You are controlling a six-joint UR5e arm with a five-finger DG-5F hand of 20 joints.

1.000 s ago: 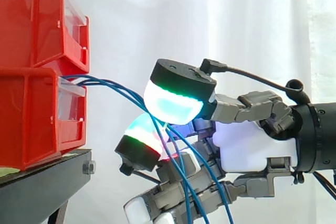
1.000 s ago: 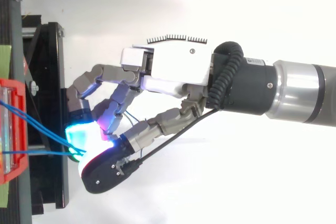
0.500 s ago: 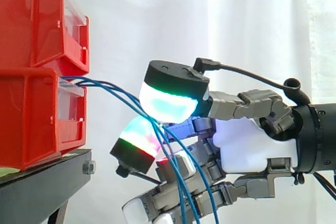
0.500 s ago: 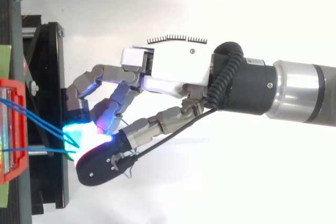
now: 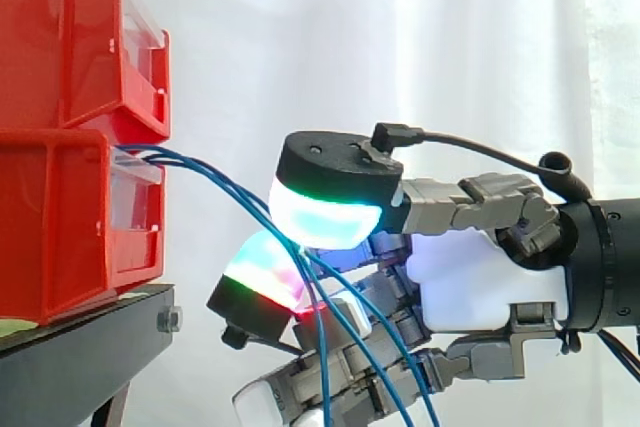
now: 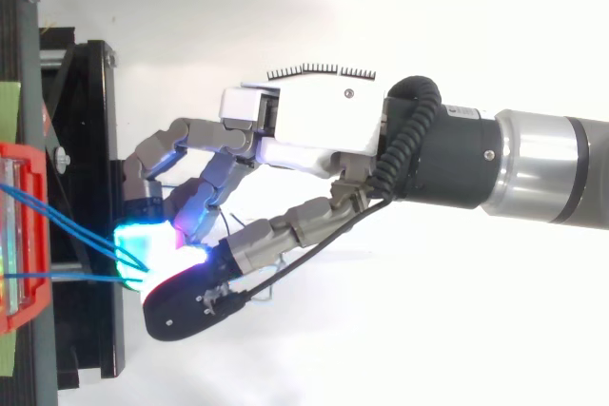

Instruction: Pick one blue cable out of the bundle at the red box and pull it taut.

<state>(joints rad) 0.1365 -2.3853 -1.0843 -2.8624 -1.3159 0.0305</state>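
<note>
Our hand [image 5: 486, 282] comes in from the right of the side view with its fingers curled. We see two glowing fingertips [image 5: 322, 215] closed toward each other, the upper one cyan and green, the lower one green, white and red. The blue cables [image 5: 225, 179] run between them and we read them as pinched there, though we cannot tell how many strands are in the pinch. The strands leave the front of the lower red bin [image 5: 60, 227] just under its top edge, arc down to the pads, then hang loose across the lower fingers. From above, we see at least three strands converge from the bin onto the joined pads. An upper red bin [image 5: 70, 37] is stacked on the lower one, which rests at the edge of the black stand [image 5: 85, 342], before the white curtain [image 5: 430, 37].
</note>
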